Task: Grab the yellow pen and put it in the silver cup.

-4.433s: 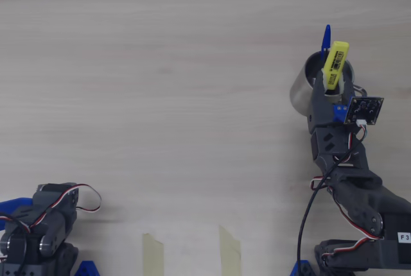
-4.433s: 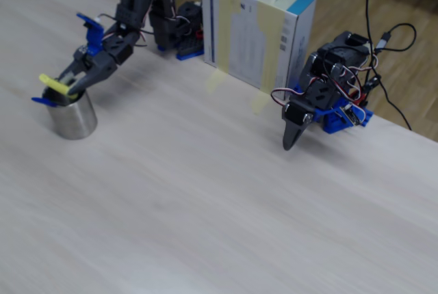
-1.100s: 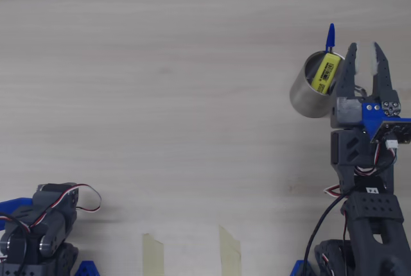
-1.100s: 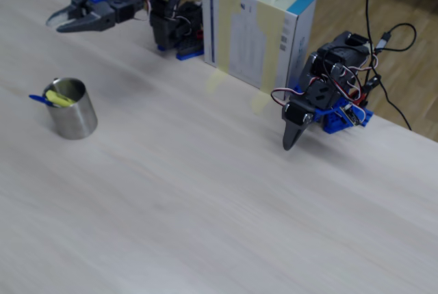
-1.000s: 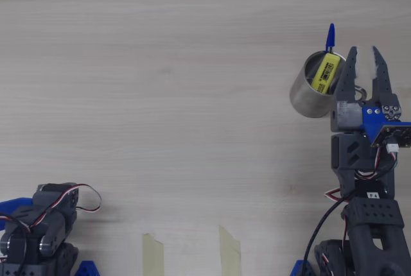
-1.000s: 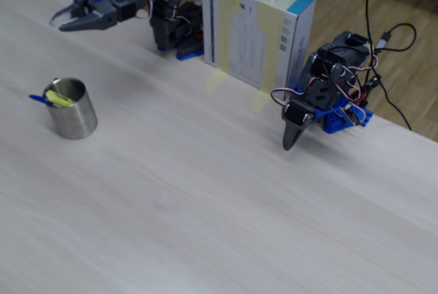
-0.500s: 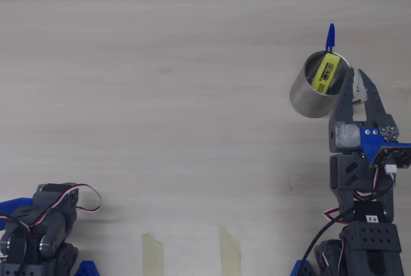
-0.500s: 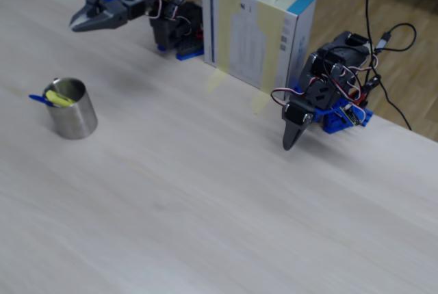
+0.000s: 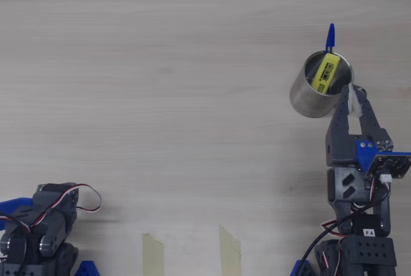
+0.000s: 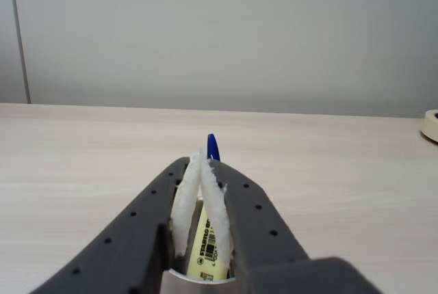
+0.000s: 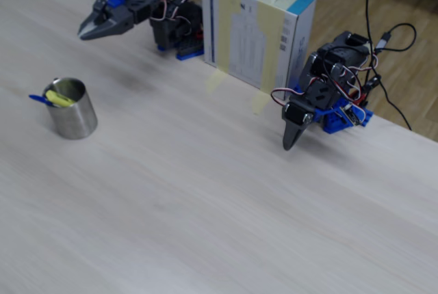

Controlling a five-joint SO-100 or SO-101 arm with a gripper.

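The silver cup [image 9: 306, 99] stands upright at the right of the overhead view. The yellow pen [image 9: 325, 74] leans inside it, label up. A thin blue-capped pen [image 9: 330, 34] sticks out over the far rim. My gripper [image 9: 353, 91] is just off the cup's near right rim, shut and holding nothing. In the wrist view the white-padded fingertips [image 10: 204, 162] meet, with the yellow pen [image 10: 207, 249] and blue cap [image 10: 213, 148] beyond them. The fixed view shows my gripper [image 11: 85, 32] raised well behind the cup [image 11: 74, 117], the yellow pen [image 11: 59, 98] at its rim.
A second arm [image 9: 40, 219] is folded at the overhead view's lower left, also seen as the parked arm [image 11: 321, 96] in the fixed view. A taped white-and-blue box [image 11: 256, 27] stands between the arm bases. Two tape strips [image 9: 153, 248] lie at the near edge.
My gripper has drawn back from the cup toward its base and closed from open to shut. The yellow pen stays in the cup, which has not moved.
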